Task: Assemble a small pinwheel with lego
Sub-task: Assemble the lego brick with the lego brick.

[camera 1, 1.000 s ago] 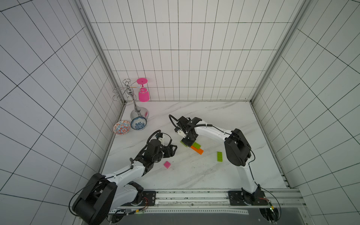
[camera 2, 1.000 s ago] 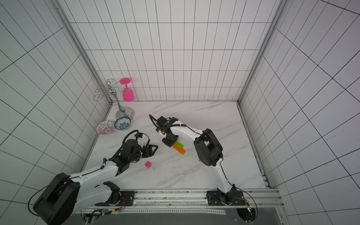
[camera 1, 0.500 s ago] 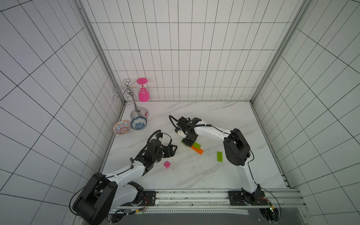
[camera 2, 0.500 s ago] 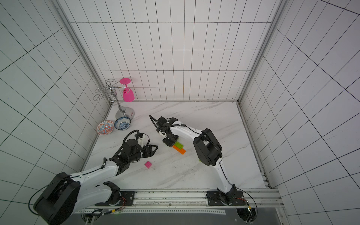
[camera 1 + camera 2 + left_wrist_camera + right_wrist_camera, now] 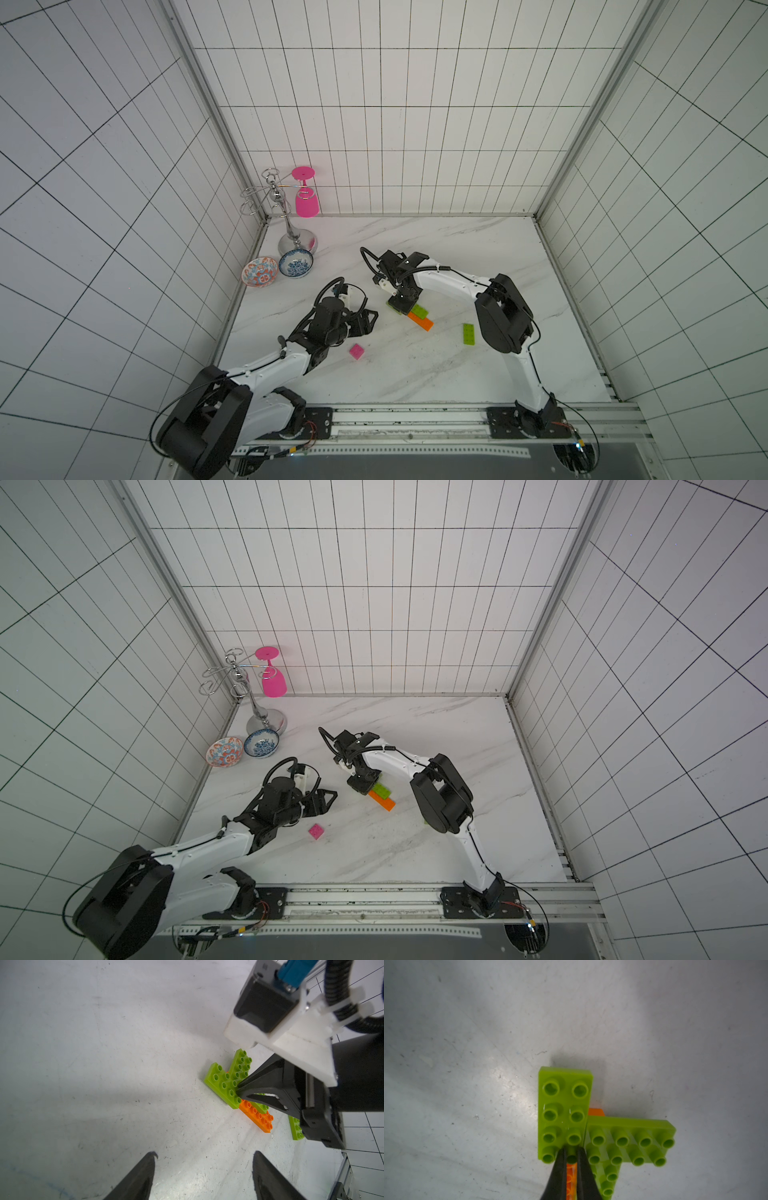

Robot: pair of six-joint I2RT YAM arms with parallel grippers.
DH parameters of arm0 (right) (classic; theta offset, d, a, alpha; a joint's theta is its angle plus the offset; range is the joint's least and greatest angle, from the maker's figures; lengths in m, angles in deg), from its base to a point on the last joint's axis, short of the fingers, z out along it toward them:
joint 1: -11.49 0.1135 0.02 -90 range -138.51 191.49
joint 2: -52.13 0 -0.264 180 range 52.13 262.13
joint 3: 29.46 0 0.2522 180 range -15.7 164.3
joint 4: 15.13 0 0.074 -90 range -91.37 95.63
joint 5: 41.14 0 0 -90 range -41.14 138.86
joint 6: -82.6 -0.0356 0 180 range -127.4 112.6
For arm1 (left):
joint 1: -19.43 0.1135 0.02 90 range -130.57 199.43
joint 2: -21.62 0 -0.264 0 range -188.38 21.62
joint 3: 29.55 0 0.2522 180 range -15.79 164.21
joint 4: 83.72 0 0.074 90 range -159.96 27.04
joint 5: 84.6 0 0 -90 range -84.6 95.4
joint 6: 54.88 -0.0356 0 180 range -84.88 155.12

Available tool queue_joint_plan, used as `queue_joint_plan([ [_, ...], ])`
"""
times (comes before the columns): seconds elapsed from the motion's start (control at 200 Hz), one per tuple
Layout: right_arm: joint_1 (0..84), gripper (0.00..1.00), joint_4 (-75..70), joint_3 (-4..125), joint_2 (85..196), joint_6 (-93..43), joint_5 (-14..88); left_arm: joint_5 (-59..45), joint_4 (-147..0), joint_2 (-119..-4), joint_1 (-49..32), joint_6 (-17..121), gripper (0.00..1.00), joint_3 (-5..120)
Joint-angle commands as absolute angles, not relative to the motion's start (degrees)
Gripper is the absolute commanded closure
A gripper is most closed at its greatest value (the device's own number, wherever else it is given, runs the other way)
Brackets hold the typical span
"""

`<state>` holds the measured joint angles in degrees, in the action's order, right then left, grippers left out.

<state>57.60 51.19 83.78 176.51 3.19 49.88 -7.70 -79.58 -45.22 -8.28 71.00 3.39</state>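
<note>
Two black fingertips of the right gripper stand closed together on the end of one lime-green brick of the part-built pinwheel, which lies on its orange bar near the middle of the tabletop; whether they nip a stud or merely bear on it I cannot tell. Three green arms are on, and the fourth looks to be wanting. The loose lime-green brick lies flat between 3 and 4 o'clock from this gripper, near but apart, with its long axis running 12 to 6, so I judge the right arm the nearer. The left gripper hangs with jaws apart and empty at about 9 o'clock of the pinwheel, the pink square brick near it at 6 o'clock. The right wrist view shows the tip contact, though neither loose piece; in a top view the right arm's elbow all but hides the loose brick
</note>
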Motion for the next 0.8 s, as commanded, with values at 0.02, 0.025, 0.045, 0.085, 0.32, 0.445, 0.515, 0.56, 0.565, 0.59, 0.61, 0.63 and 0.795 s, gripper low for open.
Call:
queue_joint_plan([
  [0.02, 57.0, 0.91, 52.5, 79.1, 180.9, 3.1, 49.6, -6.7, -80.5, -45.4, -8.3, 70.1, 0.25, 4.4],
  [0.025, 57.0, 0.9, 52.5, 79.1, 180.9, 3.1, 49.6, -6.7, -80.5, -45.4, -8.3, 70.1, 0.25, 4.4],
  [0.045, 57.1, 0.91, 52.5, 79.2, 180.9, 3.0, 49.6, -6.6, -80.3, -45.3, -8.3, 70.1, 0.25, 4.5],
  [0.085, 57.0, 0.9, 52.5, 79.4, 180.6, 2.7, 49.7, -6.5, -80.1, -45.2, -8.3, 69.9, 0.25, 4.5],
  [0.32, 57.0, 0.83, 52.7, 82.8, 175.1, 1.5, 48.9, -5.5, -76.4, -42.0, -8.3, 68.9, 0.22, 6.7],
  [0.445, 56.9, 0.79, 52.7, 84.5, 173.2, 0.7, 47.8, -5.1, -74.6, -40.6, -8.3, 68.4, 0.2, 7.9],
  [0.515, 56.8, 0.77, 52.8, 85.0, 172.2, 0.6, 46.8, -5.1, -73.9, -40.1, -8.3, 68.3, 0.2, 8.4],
  [0.56, 56.8, 0.77, 52.8, 85.1, 171.6, 0.4, 46.0, -5.0, -73.4, -39.7, -8.3, 68.2, 0.2, 8.6],
  [0.565, 56.8, 0.77, 52.9, 85.1, 171.5, 0.4, 45.9, -5.0, -73.4, -39.7, -8.3, 68.2, 0.2, 8.6],
  [0.59, 56.8, 0.77, 52.9, 85.0, 170.9, 0.3, 45.5, -5.0, -73.2, -39.4, -8.3, 68.1, 0.2, 8.7],
  [0.61, 56.8, 0.77, 52.9, 84.9, 170.5, 0.1, 45.1, -5.0, -72.9, -39.1, -8.3, 68.1, 0.19, 8.8],
  [0.63, 56.8, 0.76, 52.8, 84.7, 169.9, -0.1, 44.7, -4.9, -72.6, -38.9, -8.3, 68.1, 0.2, 8.8],
  [0.795, 56.3, 0.77, 48.4, 77.2, 163.0, -7.4, 47.1, -5.4, -71.9, -37.9, -8.5, 67.2, 0.19, 9.0],
])
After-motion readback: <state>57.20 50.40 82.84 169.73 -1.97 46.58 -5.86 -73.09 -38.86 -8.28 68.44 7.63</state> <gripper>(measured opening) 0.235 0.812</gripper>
